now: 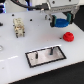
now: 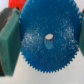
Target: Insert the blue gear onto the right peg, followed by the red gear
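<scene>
Bare white table [image 1: 15, 55] surrounds the grey plate [image 1: 46, 56]; two pegs stand upright on it; the red gear [image 1: 68, 36] sits near its far corner.

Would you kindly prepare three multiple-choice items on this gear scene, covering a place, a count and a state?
1. Where is the red gear?
A. On a peg
B. Lying on the white table
C. In the gripper

2. How many pegs rise from the grey plate?
A. One
B. Two
C. Four

3. What is the state of the blue gear?
A. Held in the gripper above the table
B. Seated on the right peg
C. Lying beside the plate

Answers:
1 B, it rests on the table towards the exterior view's right.
2 B, two dark pins stand on it.
3 A, the wrist view shows fingers flanking it.
</scene>
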